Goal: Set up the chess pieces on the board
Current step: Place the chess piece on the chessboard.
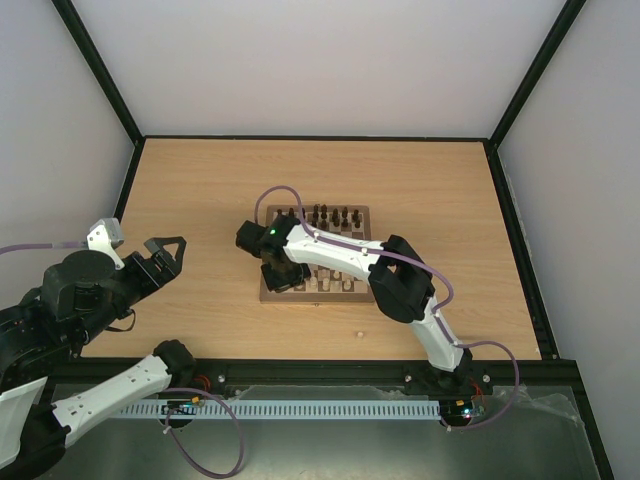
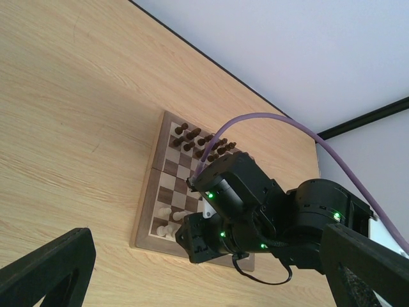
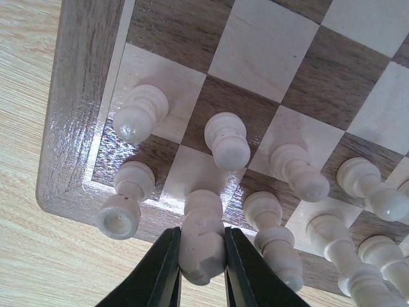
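- R gripper clenched on a cream piece, one black finger on each side of its upper body
- Held piece stands roughly upright w/ its base over the cream square next to the corner, in the near row of the chessboard; can't tell if the base touches the wood
- Cream rook, hollow top, sits on the corner square just beside the held piece, small gap between them
- Row behind: cream pawns, four in wrist view, one per square, apart from each other
- More cream pieces in the near row on the other side of the held one, the closest just beside the gripper's finger
- Top view: board lies mid-tabletop, R gripper over its near-left corner; R arm reaches in from the right base and covers much of the board's middle and near part
- Dark brown pieces stand in two rows along the board's far edge, well apart from the cream set
- L gripper spread wide, nothing between its fingers, above bare tabletop well left of the board
- Tiny pale speck on the tabletop near the board's front edge, too small to ID
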`<state>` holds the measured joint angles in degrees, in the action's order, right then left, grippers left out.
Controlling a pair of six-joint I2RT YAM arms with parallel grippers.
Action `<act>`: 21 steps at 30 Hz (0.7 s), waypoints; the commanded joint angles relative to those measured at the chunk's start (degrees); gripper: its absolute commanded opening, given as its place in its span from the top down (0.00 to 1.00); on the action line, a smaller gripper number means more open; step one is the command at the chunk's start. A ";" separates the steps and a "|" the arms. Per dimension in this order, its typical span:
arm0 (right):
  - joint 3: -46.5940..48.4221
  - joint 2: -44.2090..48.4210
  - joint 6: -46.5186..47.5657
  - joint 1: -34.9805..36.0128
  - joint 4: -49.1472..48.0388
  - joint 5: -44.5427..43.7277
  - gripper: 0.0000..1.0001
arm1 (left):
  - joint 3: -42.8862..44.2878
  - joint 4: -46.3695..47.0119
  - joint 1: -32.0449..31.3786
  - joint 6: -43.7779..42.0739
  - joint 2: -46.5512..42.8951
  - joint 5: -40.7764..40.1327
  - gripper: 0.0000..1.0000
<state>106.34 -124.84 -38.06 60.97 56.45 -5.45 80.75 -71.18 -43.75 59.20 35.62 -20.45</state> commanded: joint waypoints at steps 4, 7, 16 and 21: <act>-1.11 -0.74 0.31 -0.29 1.32 0.33 0.79 | 0.20 0.00 -0.37 0.08 0.15 -1.09 0.01; -1.26 -0.67 0.24 -0.27 1.28 0.37 0.77 | 0.28 -0.02 -0.37 0.07 0.06 -1.17 0.01; -0.56 0.28 0.14 -0.24 1.35 0.03 0.74 | 0.32 -0.06 -0.46 0.22 -0.10 -1.15 0.01; 2.12 1.62 0.14 -0.31 3.28 -1.24 0.73 | 0.06 0.22 -0.46 0.20 -0.03 -1.03 0.01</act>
<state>105.93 -124.84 -37.93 60.97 55.72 -5.45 80.75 -71.16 -43.88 59.22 35.62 -20.60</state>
